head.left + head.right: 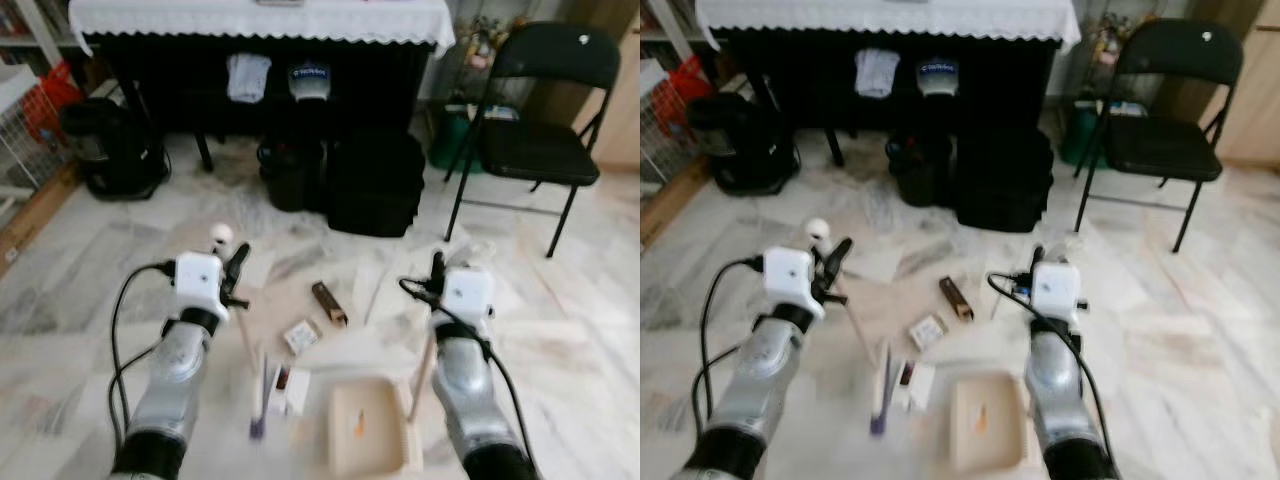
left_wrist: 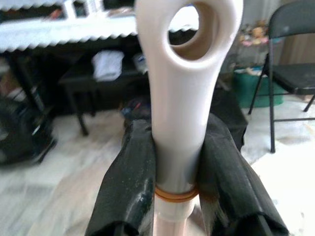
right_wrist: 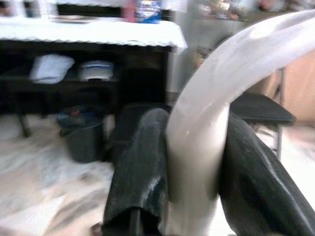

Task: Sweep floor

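Broom (image 1: 243, 330) is on the robot's left: pale handle w/ a hanging-hole knob at the top (image 1: 220, 236), purple bristle end (image 1: 258, 420) down on the marble floor (image 1: 560, 340). Long axis is steep, nearly upright but tilted: top leans away from the robot & to its left, bristles sit nearer the robot & a bit right, beside the dustpan (image 1: 365, 428). Left gripper (image 2: 179, 172) is clamped on the handle just below the hole, both black fingers (image 2: 129, 182) pressed against it, an orange band just under the grip.

Dustpan is a beige tray flat on the floor btwn the two arms, mouth facing left, toward the broom; something small & orange lies inside. Its pale curved handle (image 3: 221, 93) rises to the right gripper (image 3: 193, 172), closed around it, fingers on each side.

Progress, as a judgement: early-to-mid. Tools are both in hand & set down, but litter is still out: a brown stick-like item (image 1: 329, 303), a small box (image 1: 300, 336), a white scrap (image 1: 297, 390) near the bristles. Most of it lies just ahead of the pan, not in it.

Further out: black bags (image 1: 375, 185) & bin (image 1: 290, 170) under a cloth-covered table (image 1: 260, 20), folding chair (image 1: 550, 100) on the right.
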### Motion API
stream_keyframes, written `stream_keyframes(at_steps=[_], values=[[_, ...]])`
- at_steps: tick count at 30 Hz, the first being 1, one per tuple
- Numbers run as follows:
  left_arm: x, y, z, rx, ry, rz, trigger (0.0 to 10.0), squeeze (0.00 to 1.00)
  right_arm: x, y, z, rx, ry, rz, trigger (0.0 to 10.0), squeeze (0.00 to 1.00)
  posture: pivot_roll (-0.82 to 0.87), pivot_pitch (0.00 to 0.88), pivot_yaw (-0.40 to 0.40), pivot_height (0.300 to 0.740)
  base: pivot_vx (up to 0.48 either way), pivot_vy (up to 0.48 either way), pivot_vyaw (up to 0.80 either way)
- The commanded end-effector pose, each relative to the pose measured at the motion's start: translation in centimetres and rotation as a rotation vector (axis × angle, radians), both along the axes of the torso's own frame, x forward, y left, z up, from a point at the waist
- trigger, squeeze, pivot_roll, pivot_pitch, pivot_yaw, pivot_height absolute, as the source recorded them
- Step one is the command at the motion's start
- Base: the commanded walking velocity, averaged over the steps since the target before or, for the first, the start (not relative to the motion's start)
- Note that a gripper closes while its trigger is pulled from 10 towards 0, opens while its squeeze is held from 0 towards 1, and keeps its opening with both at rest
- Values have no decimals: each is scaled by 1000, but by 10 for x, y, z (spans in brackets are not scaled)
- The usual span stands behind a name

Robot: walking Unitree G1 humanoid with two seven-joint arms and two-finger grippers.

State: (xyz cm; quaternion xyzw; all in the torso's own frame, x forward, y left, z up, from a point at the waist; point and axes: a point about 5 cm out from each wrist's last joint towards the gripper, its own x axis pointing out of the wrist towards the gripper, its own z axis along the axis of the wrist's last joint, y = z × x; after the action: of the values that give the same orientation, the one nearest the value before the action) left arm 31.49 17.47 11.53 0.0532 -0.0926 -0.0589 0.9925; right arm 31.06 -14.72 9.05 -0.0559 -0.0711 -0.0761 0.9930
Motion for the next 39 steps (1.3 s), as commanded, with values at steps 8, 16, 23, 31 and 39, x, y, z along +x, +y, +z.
stream_keyframes(at_steps=[8,16,23,31,39], values=[[1,-6,10,5,-54,-19,10000,0,-1,-9,3,-16,-22,-21,10000,0,105,44,16,740,0,0,0],[0,-1,7,16,-56,16,10000,0,-4,-10,-2,-21,-9,-28,10000,0,102,36,17,740,0,0,0],[-2,4,-4,21,-24,44,10000,0,-8,-14,-14,-31,27,-38,10000,0,104,30,19,740,0,0,0],[-7,9,-16,23,12,73,10000,0,-9,-17,-20,-38,49,-45,10000,0,101,23,19,740,0,0,0],[-8,12,-22,23,28,88,10000,0,-11,-19,-32,-59,83,-48,10000,0,105,29,22,740,0,0,0]])
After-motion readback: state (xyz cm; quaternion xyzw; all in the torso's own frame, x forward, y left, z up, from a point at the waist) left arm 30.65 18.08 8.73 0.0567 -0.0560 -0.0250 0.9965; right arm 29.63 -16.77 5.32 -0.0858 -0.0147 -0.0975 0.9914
